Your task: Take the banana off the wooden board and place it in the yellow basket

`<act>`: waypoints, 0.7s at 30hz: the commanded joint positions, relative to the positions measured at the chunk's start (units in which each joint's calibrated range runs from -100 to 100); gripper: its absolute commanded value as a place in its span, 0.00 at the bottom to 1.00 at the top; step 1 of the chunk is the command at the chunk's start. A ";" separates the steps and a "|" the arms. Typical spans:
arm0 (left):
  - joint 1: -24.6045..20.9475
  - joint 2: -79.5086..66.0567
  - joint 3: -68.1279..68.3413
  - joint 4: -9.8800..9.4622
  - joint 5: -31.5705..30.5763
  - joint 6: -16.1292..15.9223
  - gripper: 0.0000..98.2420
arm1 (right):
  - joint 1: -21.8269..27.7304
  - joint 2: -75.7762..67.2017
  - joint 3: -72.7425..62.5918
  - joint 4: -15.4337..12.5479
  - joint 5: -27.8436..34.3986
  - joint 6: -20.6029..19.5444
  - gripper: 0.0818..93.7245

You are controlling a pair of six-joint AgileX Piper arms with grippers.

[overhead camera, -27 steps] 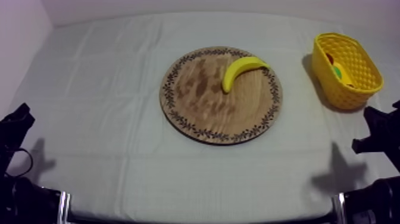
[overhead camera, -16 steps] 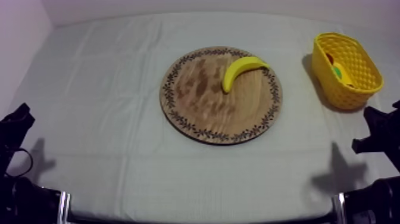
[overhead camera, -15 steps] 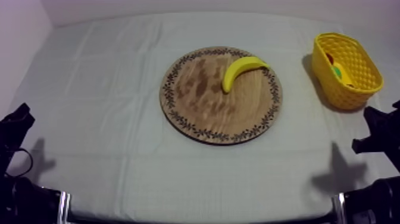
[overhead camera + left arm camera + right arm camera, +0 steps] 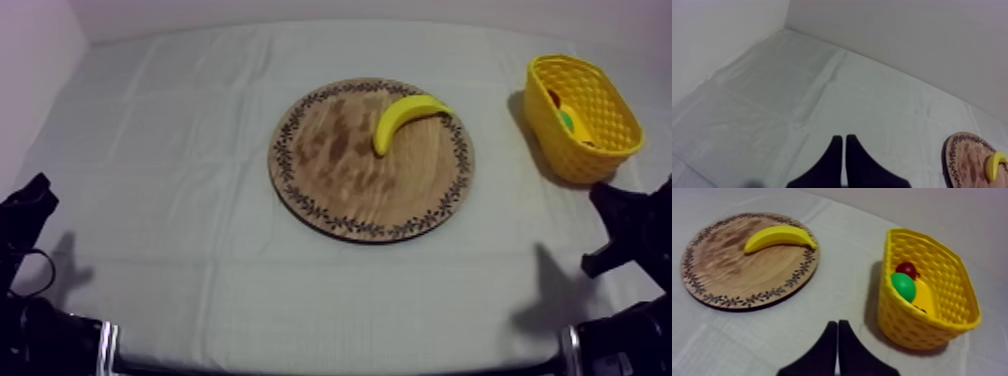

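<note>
Top view, banana (image 4: 408, 118): lies on the wooden board (image 4: 340, 190) by its far right rim, with nothing against it.
Basket: the yellow basket (image 4: 592, 152) is at the tabletop's (image 4: 180, 200) far right edge, apart from the board. It holds a small red fruit (image 4: 906, 269) and a green toy fruit (image 4: 903, 286).
Open room: bare tabletop between board and basket, and across the left side.
Left tool (image 4: 844, 142): fingers together and empty, over bare tabletop.
Right tool (image 4: 837, 328): fingers together and empty, just in front of the basket.
Hard to make out: a yellow piece (image 4: 923, 297) beneath the green fruit.
</note>
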 commanded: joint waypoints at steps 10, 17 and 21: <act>0.01 0.00 -0.01 -0.01 -0.01 0.01 0.00 | -7.23 0.72 -0.53 -0.08 -0.75 0.67 0.01; 0.01 0.00 -0.01 -0.01 -0.01 -0.01 0.00 | -10.28 12.09 -8.39 3.08 -1.55 -1.69 0.01; 0.01 0.00 -0.01 -0.01 -0.01 -0.02 0.00 | -11.76 22.01 -18.11 4.33 1.17 -1.81 0.00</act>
